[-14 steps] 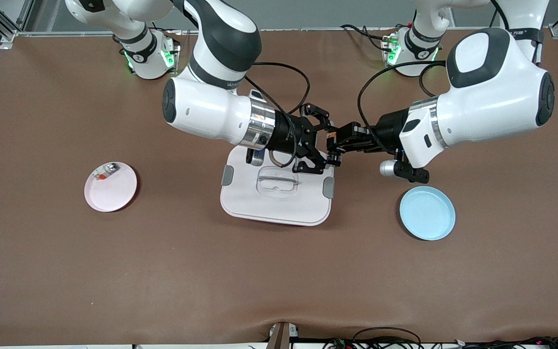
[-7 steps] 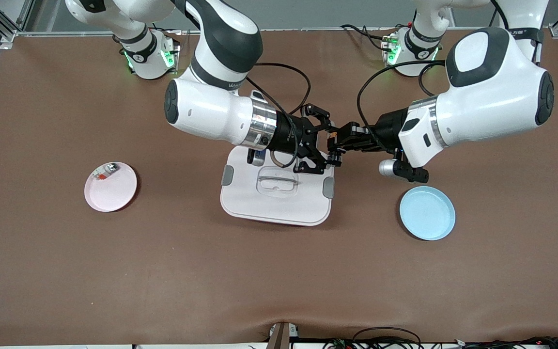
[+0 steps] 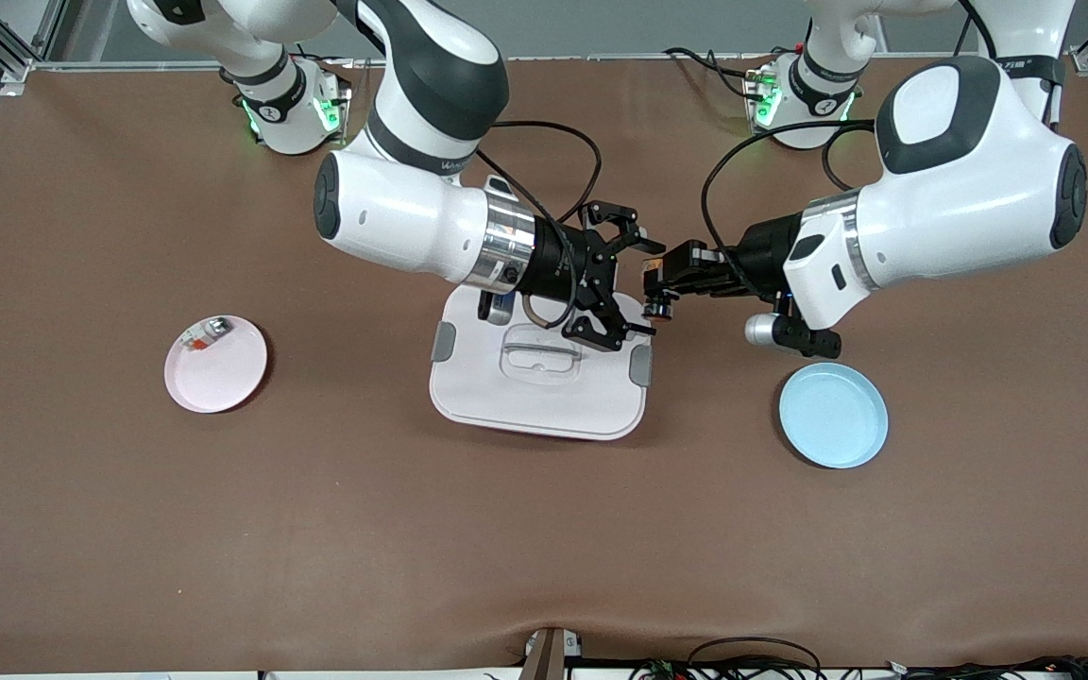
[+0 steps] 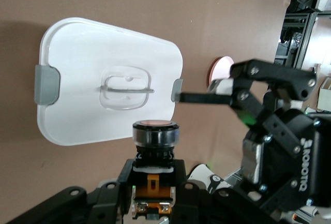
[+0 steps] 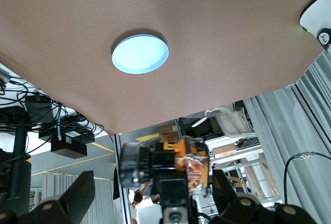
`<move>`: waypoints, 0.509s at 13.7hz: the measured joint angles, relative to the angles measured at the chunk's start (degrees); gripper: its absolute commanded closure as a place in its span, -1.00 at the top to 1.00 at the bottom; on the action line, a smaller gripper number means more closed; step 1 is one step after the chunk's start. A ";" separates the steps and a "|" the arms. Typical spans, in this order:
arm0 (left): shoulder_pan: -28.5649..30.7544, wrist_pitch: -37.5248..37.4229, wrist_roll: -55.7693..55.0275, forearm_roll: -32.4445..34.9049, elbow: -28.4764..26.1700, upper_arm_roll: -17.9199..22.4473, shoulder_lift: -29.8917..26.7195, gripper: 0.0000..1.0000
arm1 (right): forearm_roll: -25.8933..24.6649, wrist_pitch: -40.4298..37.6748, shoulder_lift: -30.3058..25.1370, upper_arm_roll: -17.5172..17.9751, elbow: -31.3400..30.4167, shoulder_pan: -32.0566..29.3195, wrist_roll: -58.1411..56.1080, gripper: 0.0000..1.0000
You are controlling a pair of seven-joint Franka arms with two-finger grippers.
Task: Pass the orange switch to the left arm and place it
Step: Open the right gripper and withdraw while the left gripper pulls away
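The orange switch (image 3: 658, 295) hangs in the air with my left gripper (image 3: 665, 283) shut on its black body. In the left wrist view the switch (image 4: 155, 151) stands between the left gripper's (image 4: 154, 180) jaws, orange cap outward. My right gripper (image 3: 640, 289) is open over the corner of the white box (image 3: 544, 392), its fingers wide on either side of the switch and clear of it. In the right wrist view the switch (image 5: 165, 164) sits in the gap of the right gripper (image 5: 155, 195). The box (image 4: 103, 84) lies closed below.
A blue plate (image 3: 833, 416) lies bare toward the left arm's end of the table, also in the right wrist view (image 5: 140, 53). A pink plate (image 3: 223, 373) toward the right arm's end carries a small whitish-grey piece (image 3: 209, 331). Cables loop over both wrists.
My right gripper has spread its fingers off the switch and drawn back a little. My left gripper keeps the switch and has shifted slightly toward its own end.
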 measured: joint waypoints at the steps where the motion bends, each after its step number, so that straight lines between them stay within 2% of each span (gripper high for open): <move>1: 0.82 -1.72 0.14 0.31 0.04 0.08 -0.20 -1.00 | 0.00 -0.03 0.00 -0.15 0.00 -0.22 0.00 1.00; 4: 4.07 -7.60 1.93 2.95 0.26 0.15 -1.54 -1.00 | -0.01 -3.76 0.00 -0.52 0.12 -2.46 -1.40 1.00; 7: 5.80 -13.03 3.44 6.91 0.31 0.19 -2.99 -1.00 | -0.02 -14.84 -0.05 -0.76 0.77 -7.02 -9.66 1.00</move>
